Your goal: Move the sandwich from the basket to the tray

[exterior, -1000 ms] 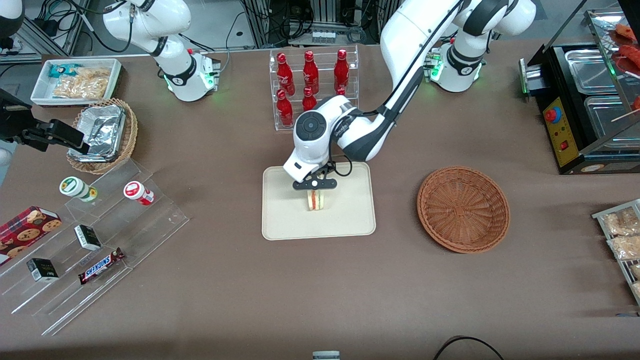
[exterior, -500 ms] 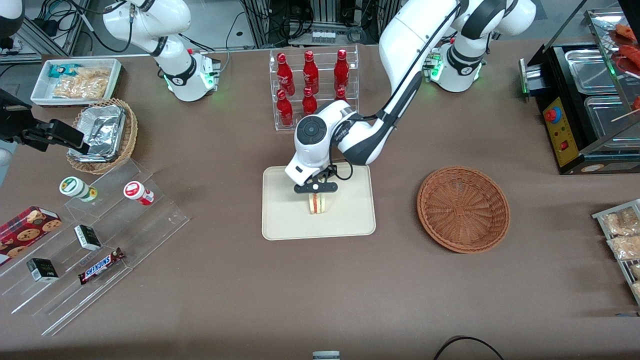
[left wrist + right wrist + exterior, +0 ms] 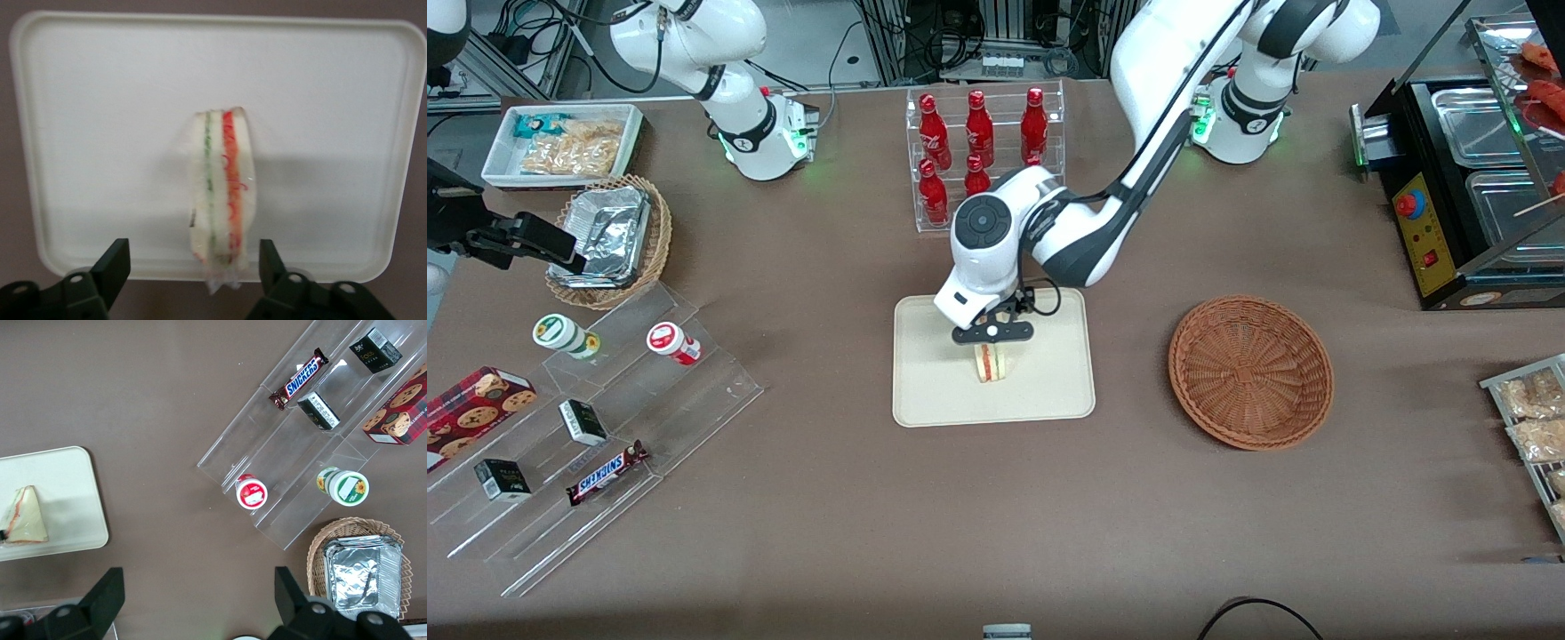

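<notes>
The sandwich (image 3: 990,363) stands on its edge near the middle of the cream tray (image 3: 943,391), its red and green filling showing along the cut side. In the left wrist view the sandwich (image 3: 221,193) rests on the tray (image 3: 100,100). My left gripper (image 3: 991,342) hovers just above it, open; the gripper (image 3: 193,265) has one finger on each side of the sandwich with a clear gap to both. The reddish-brown basket (image 3: 1251,371) sits beside the tray toward the working arm's end, with nothing in it. The right wrist view also catches the sandwich (image 3: 27,517) on the tray (image 3: 67,480).
A clear rack of red bottles (image 3: 980,142) stands farther from the front camera than the tray. Acrylic steps with snacks (image 3: 596,427), a tan basket with foil containers (image 3: 609,236) and a white bin (image 3: 565,142) lie toward the parked arm's end. A black food case (image 3: 1467,196) is at the working arm's end.
The sandwich came down a little onto the tray and has stayed put since. The gripper's wrist has shifted slightly above it.
</notes>
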